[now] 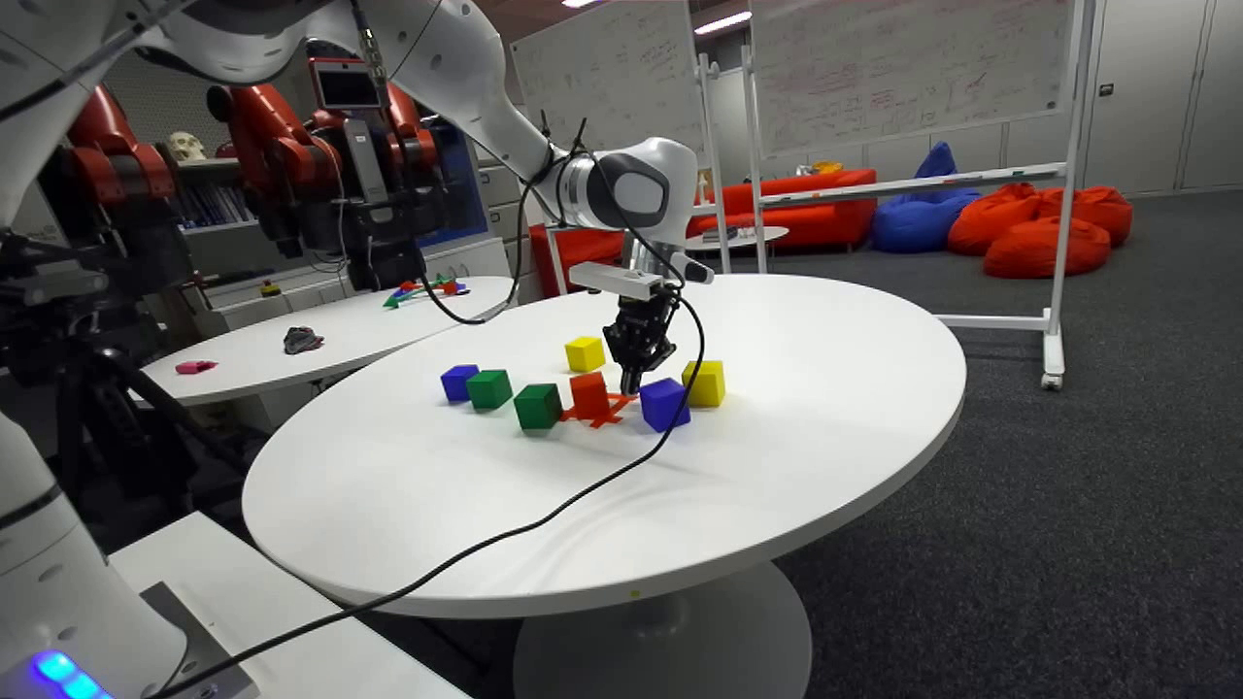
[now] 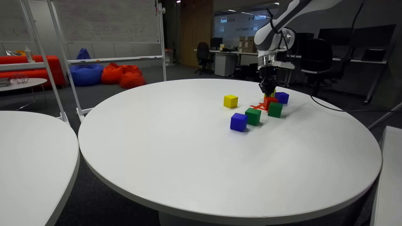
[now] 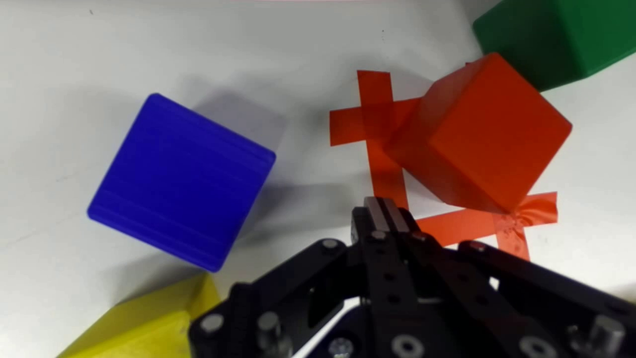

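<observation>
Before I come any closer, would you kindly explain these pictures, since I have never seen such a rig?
The machine is a white robot arm; its gripping tool, the end effector, has two fingers. Two pictures come from cameras outside the robot, looking across the round white table from different places; the third comes from a camera on the wrist, looking down past the fingers. On the table are a red cube, two blue cubes, two green cubes and two yellow cubes, plus strips of red tape. The fingers are shut together, so nothing is held.
</observation>
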`<state>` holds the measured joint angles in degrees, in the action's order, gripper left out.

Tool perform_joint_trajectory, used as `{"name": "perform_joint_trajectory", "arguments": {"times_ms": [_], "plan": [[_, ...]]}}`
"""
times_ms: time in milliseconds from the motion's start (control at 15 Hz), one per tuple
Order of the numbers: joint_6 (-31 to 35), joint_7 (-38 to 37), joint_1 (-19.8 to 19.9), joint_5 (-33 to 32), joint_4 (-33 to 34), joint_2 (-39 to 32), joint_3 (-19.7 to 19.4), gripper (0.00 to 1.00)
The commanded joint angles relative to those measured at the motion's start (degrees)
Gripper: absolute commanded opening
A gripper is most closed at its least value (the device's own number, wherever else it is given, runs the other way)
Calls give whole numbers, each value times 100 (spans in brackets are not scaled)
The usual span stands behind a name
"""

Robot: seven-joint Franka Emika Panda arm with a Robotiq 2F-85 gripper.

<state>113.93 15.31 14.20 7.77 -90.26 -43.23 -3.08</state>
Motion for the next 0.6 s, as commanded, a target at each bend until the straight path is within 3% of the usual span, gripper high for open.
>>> {"name": "perform_joint_trajectory", "arguments": {"times_ms": [0, 533], "plan": [[114, 45, 23, -73, -22, -7, 20, 0], [142, 32, 5, -104, -89, 64, 7, 0]]}}
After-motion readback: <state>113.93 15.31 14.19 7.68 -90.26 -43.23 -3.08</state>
